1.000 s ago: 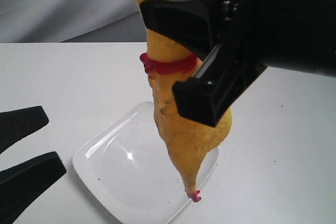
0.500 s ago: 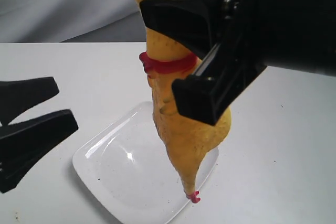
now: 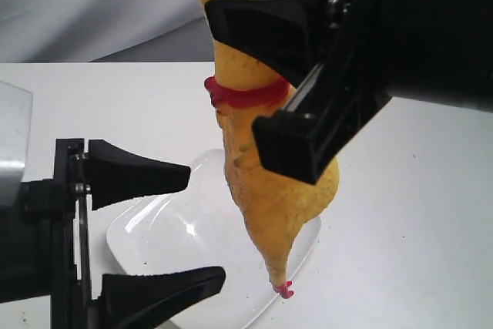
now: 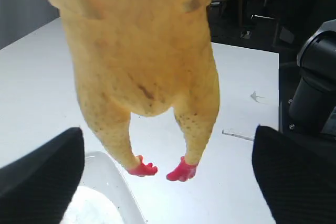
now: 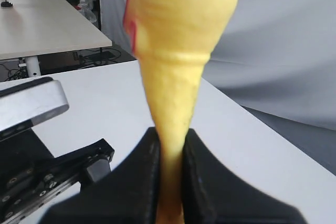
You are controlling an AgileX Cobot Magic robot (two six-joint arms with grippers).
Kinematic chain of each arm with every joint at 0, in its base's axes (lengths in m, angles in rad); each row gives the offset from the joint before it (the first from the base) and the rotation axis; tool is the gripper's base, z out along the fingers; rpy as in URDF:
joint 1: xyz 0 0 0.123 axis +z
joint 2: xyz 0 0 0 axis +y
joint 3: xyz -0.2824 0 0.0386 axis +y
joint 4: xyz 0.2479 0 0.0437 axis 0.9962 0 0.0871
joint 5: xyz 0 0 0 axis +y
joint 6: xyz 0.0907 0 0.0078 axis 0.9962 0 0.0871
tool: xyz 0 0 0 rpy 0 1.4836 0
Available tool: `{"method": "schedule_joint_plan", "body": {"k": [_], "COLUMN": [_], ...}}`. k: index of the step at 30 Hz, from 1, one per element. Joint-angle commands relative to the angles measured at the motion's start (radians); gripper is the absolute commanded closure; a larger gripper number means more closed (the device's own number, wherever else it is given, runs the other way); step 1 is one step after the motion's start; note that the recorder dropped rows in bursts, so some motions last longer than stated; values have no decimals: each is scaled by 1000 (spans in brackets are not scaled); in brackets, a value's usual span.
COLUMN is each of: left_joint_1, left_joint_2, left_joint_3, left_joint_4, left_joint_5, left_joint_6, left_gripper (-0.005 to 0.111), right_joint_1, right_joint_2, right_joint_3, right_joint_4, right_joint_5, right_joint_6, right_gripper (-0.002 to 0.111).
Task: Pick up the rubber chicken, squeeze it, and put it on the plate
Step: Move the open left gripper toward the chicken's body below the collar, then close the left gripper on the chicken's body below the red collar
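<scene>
White surface (image 3: 431, 213), glossy plate (image 3: 185, 244) lying flat on it. Over the plate hangs the rubber chicken (image 3: 269, 190), upright, head up. The right claw (image 3: 254, 82) is clamped on it above the red neck band; the left claw (image 3: 202, 225) gapes wide beside the body, empty. Red feet (image 3: 285, 289) dangle by the plate's rim.

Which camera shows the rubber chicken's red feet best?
Left wrist view: both red feet hang in plain sight. The exterior view shows only one red tip near the plate's edge; the right wrist view shows just the neck in the right gripper.
</scene>
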Motion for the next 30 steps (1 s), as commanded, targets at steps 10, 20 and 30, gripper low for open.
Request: {"method": "schedule_joint_plan", "body": {"k": [10,20,30], "left_joint_1": [-170,-170,-170], "left_joint_2": [81,248,257], "left_joint_3": [-14,-70,-72], "left_joint_4": [-662,-662,-737], "left_joint_5": [100,-19,-65], "left_joint_6": [459,470,472], "left_gripper": [25,26,71], "right_joint_1": [-8,-8,-8], "right_joint_2": [-11,-11,-11], "right_joint_3": [-1,-1,-1], "right_joint_4": [13,13,13], "right_joint_5": [-32,6,29], "right_joint_6": [4,15,15], "right_gripper": [108,108,108]}}
